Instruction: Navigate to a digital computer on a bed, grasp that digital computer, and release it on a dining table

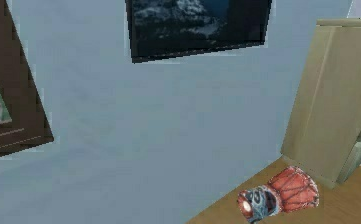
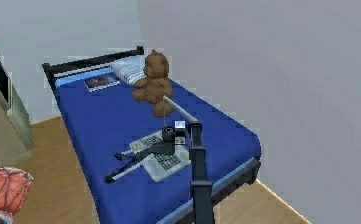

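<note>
Where the forward view meets a pale wall, a dark framed picture (image 1: 198,28) hangs at the top and another (image 1: 10,90) at the left. At the right a tan cabinet (image 1: 333,100) stands, with a red drum (image 1: 285,190) on the wooden floor near it.

In the arm side view the arm (image 2: 199,185) reaches over a blue bed (image 2: 98,130). The gripper (image 2: 128,165) is at a grey laptop (image 2: 146,145) lying on the bed's near part; I cannot tell whether it holds anything. Farther off sit a teddy bear (image 2: 153,78), a pillow (image 2: 128,68) and a book (image 2: 102,82).
</note>
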Robot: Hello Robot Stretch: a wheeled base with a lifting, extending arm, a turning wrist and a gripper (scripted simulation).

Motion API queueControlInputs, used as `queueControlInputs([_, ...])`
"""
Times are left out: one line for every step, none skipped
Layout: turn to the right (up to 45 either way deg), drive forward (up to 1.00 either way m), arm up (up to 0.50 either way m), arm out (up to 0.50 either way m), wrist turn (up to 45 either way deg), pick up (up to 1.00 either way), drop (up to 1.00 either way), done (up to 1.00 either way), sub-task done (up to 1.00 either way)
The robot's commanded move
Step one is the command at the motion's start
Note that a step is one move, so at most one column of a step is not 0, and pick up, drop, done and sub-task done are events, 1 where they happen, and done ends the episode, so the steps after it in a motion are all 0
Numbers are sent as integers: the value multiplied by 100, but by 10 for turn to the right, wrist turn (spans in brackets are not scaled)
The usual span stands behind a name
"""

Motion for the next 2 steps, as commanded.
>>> queueControlInputs([0, 0, 0, 0, 450, 0, 0, 0, 0])
queueControlInputs([0, 0, 0, 0, 180, 0, 0, 0, 0])
